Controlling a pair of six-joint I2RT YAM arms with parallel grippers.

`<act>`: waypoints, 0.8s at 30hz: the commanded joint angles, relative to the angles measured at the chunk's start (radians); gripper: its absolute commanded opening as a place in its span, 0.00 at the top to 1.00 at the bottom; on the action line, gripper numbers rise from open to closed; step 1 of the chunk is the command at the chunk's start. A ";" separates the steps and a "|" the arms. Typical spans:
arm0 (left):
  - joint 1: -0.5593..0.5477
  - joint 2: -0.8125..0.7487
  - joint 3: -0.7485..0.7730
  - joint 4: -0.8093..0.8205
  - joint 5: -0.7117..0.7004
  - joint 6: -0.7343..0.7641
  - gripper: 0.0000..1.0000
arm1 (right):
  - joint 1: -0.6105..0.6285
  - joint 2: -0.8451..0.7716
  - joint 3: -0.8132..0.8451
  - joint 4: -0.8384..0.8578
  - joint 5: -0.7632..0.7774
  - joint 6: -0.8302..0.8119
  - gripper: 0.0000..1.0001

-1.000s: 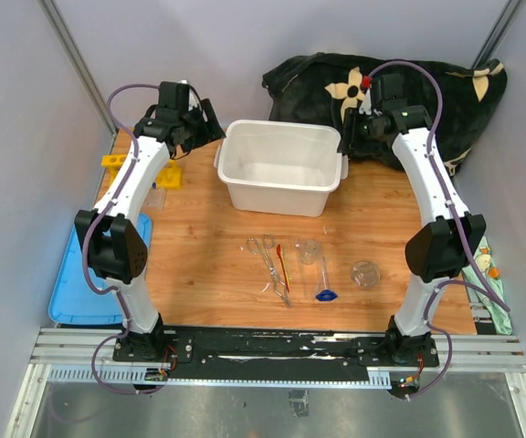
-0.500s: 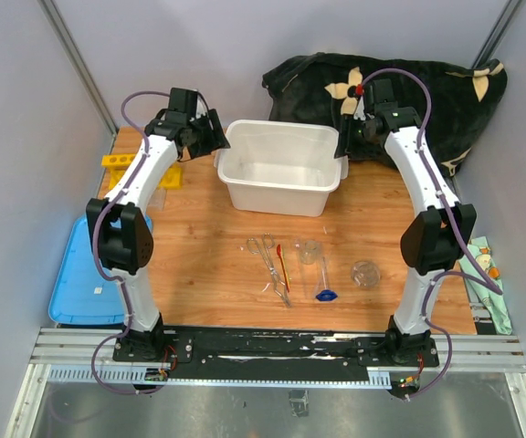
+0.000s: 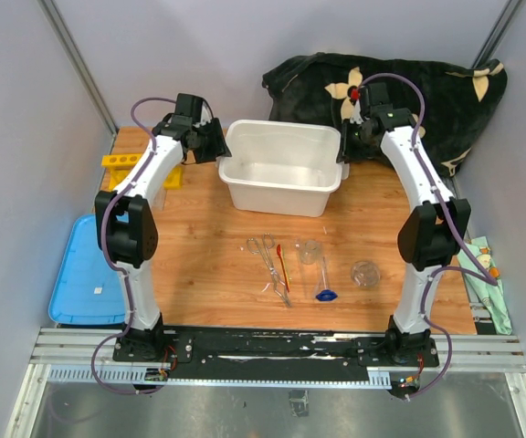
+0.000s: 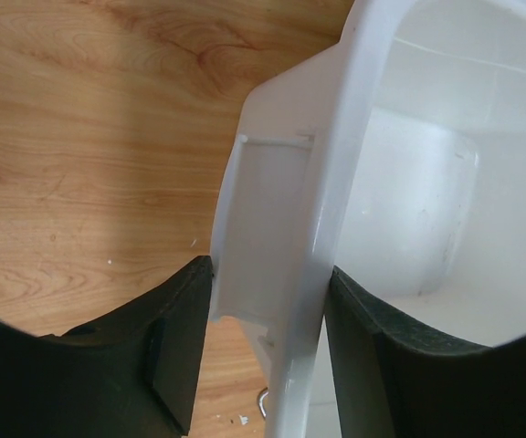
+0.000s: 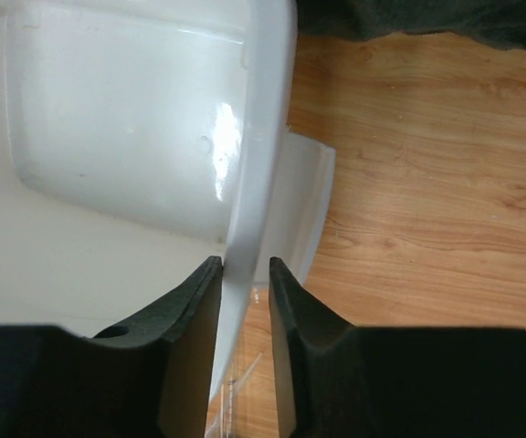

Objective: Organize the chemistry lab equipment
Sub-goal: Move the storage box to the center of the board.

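Metal tweezers [image 3: 269,258], a thin red-orange tool [image 3: 283,266], a small clear beaker [image 3: 310,251], a second beaker [image 3: 365,273] and a blue-based glass piece [image 3: 326,294] lie on the wood in front of the white bin [image 3: 281,197]. A yellow holed rack [image 3: 117,161] sits at the far left. My left gripper [image 3: 210,144] straddles the bin's left rim [image 4: 336,155], a pad on each side of it, still closing. My right gripper [image 3: 345,146] is still closing on the thin right rim [image 5: 258,164], one pad inside the bin and one outside.
A blue lid [image 3: 80,283] lies off the table's left edge. The black flower-patterned blanket [image 3: 427,91] is heaped behind the bin at the back right. A second yellow piece [image 3: 170,175] rests near the left arm.
Both arms have come down to the bin, the left one onto its left rim. Both pairs of jaws have narrowed onto the rims.
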 commanded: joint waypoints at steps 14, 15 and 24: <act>-0.010 -0.145 -0.108 -0.027 0.019 0.018 0.51 | 0.072 0.030 -0.023 -0.073 -0.067 -0.062 0.92; -0.010 -0.162 -0.121 -0.026 0.009 0.020 0.51 | 0.079 0.025 -0.033 -0.071 -0.071 -0.064 0.92; -0.010 -0.257 -0.204 -0.066 -0.074 0.038 0.51 | 0.154 0.031 -0.036 -0.070 -0.109 -0.063 0.92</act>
